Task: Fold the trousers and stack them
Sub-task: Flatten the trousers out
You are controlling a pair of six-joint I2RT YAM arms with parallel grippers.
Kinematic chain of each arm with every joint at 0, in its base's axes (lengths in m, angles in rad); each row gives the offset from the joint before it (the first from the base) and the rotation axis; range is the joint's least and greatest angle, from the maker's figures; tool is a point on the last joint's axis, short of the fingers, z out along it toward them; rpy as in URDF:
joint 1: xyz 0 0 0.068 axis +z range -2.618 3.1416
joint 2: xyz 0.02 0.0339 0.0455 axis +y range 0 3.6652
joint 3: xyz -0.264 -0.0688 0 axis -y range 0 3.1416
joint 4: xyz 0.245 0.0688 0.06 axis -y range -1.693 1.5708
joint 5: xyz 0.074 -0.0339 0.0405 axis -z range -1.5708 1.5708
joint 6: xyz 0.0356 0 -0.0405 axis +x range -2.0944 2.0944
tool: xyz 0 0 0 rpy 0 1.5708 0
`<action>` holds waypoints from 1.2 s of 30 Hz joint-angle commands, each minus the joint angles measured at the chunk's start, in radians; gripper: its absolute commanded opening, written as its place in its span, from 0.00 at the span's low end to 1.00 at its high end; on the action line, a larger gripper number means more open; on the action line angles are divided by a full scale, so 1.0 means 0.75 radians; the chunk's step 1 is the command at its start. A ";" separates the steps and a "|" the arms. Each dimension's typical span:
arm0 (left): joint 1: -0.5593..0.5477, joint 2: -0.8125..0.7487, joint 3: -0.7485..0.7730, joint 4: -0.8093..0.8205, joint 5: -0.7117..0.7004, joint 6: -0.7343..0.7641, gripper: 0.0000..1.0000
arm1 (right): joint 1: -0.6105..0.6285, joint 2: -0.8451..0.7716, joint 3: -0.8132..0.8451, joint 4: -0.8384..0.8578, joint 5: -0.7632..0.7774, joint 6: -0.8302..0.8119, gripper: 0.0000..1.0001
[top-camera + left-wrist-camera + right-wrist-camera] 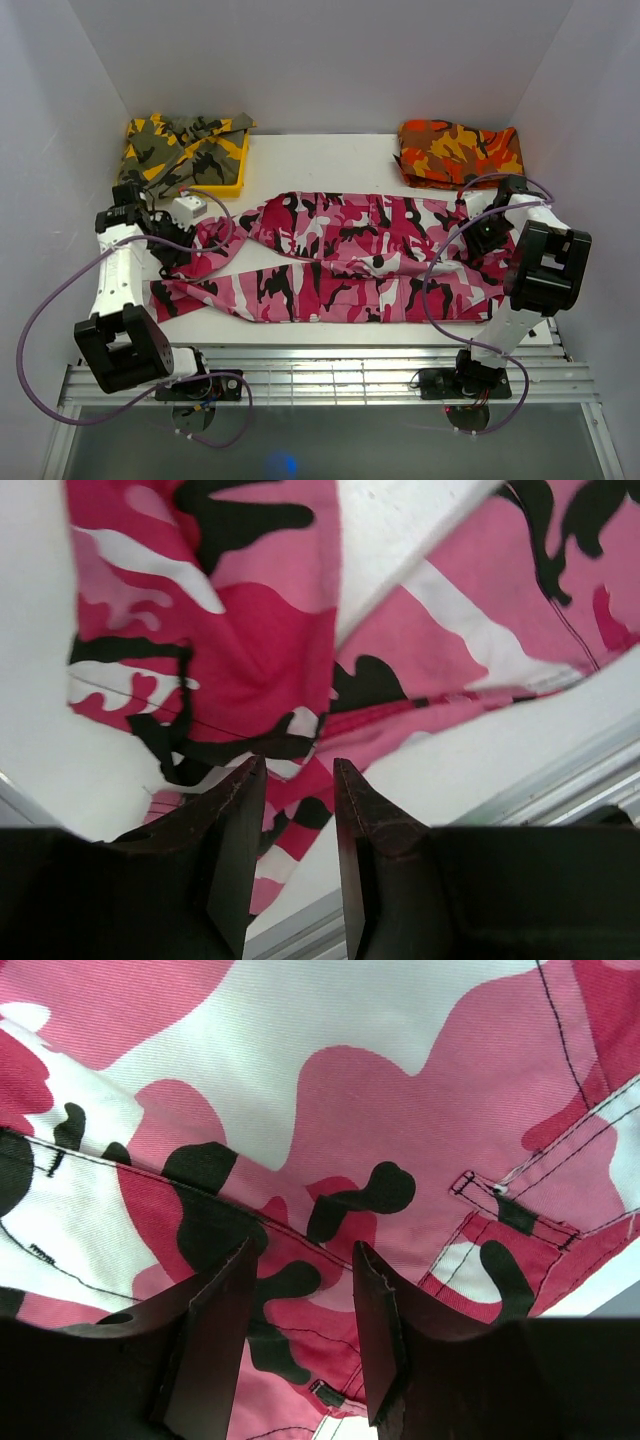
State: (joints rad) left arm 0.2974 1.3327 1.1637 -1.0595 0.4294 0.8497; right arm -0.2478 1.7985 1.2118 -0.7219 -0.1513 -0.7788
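Note:
The trousers [340, 260], pink, white and black camouflage, lie lengthwise across the white table with the legs running left. The leg ends are bunched at the left. My left gripper [175, 255] hovers over those leg ends. In the left wrist view it [298, 765] stands open, with loose cloth [260, 650] under the gap and nothing pinched. My right gripper [478, 238] is over the waist end at the right. In the right wrist view it [303, 1250] is open just above the cloth [400, 1090], near a belt loop [470, 1185].
A yellow tray [238, 165] at the back left holds a yellow-olive camouflage garment [175, 145]. A folded orange-red camouflage garment [460, 152] lies at the back right. A small white box [190, 207] is part of the left arm. A metal grille [320, 375] runs along the near edge.

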 commanded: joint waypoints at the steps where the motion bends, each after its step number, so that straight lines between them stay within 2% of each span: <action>1: -0.038 -0.006 -0.056 -0.162 0.031 0.258 0.44 | -0.005 -0.056 0.047 -0.052 -0.032 -0.013 0.49; 8: -0.081 0.031 -0.179 -0.111 -0.051 0.256 0.41 | -0.005 -0.056 0.053 -0.060 -0.034 -0.011 0.49; 17: -0.090 0.027 -0.294 0.163 -0.186 0.211 0.41 | -0.005 -0.048 0.057 -0.066 -0.042 -0.005 0.49; 24: -0.088 -0.028 -0.161 0.038 -0.102 0.301 0.45 | -0.005 -0.058 0.043 -0.070 -0.038 -0.011 0.49; 28: -0.088 0.057 -0.075 0.004 -0.137 0.319 0.46 | -0.005 -0.048 0.057 -0.078 -0.044 -0.011 0.49; 36: -0.090 0.139 -0.126 -0.003 -0.180 0.401 0.46 | -0.007 -0.046 0.053 -0.081 -0.040 -0.017 0.50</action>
State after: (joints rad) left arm 0.2333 1.4395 1.0866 -1.0359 0.2928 1.1030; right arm -0.2478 1.7901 1.2224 -0.7612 -0.1646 -0.7788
